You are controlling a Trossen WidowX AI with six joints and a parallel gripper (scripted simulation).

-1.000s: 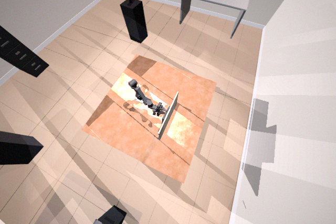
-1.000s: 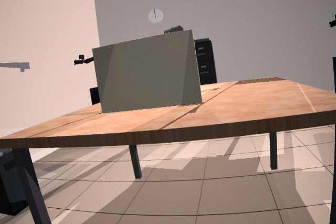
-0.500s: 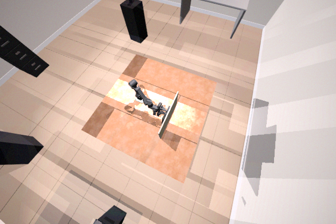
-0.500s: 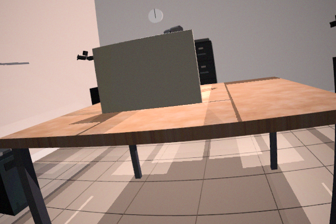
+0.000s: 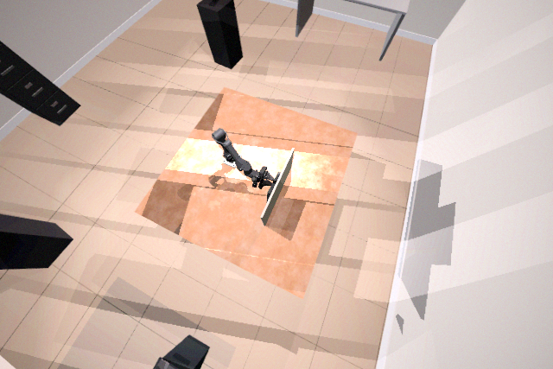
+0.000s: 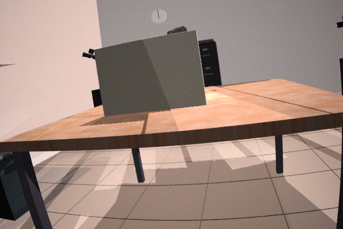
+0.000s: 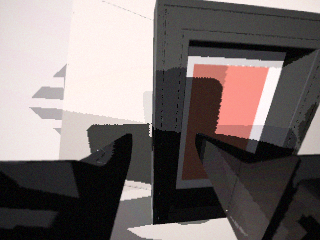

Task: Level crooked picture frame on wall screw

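A single dark arm [image 5: 241,162] [image 6: 178,29], outstretched, its gripper [image 5: 271,180] [image 7: 164,138] partly open, both fingers apart.

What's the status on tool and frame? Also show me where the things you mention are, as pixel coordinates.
Tool [image 7: 164,138] part open, fingers either side of the picture frame's [image 7: 170,112] near edge. No grip confirmed. Screw not visible. Nothing seen blocking.

Picture frame [image 5: 269,194] [image 7: 171,105] blocks space before the open tool [image 5: 272,180] [image 7: 164,138], with room alongside
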